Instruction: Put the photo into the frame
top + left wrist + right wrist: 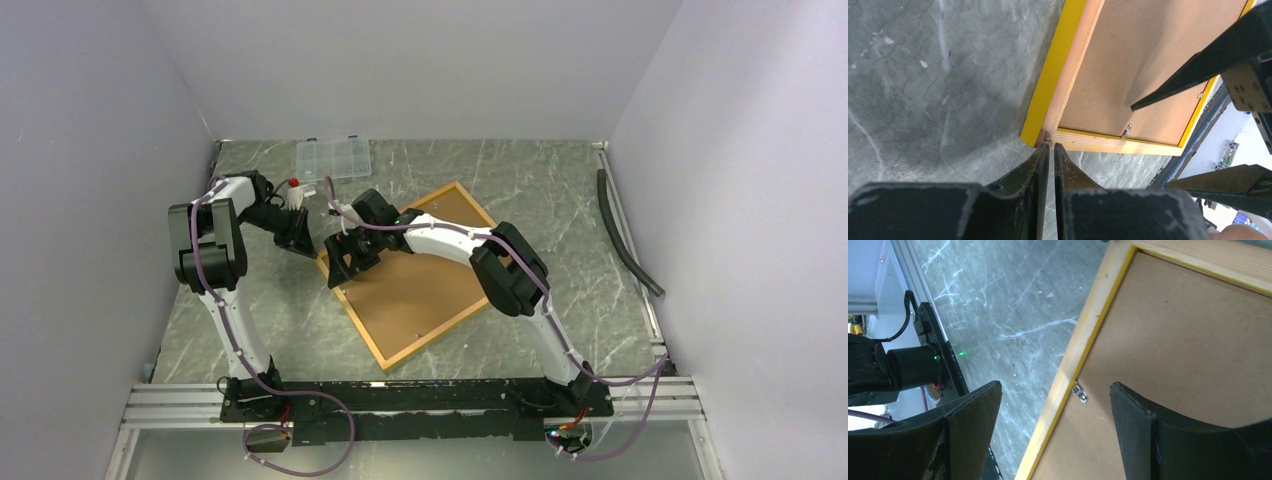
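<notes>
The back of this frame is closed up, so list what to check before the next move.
1. Frame lying back side up: ok.
2. Backing board out of the frame: not ok, it sits inside.
3. Right gripper open astride the frame's edge, beside the metal tab: ok.
4. Left gripper at the frame's corner, fingers almost together, nothing between them: ok.
5. Photo in sight: not ok, no view shows it.
</notes>
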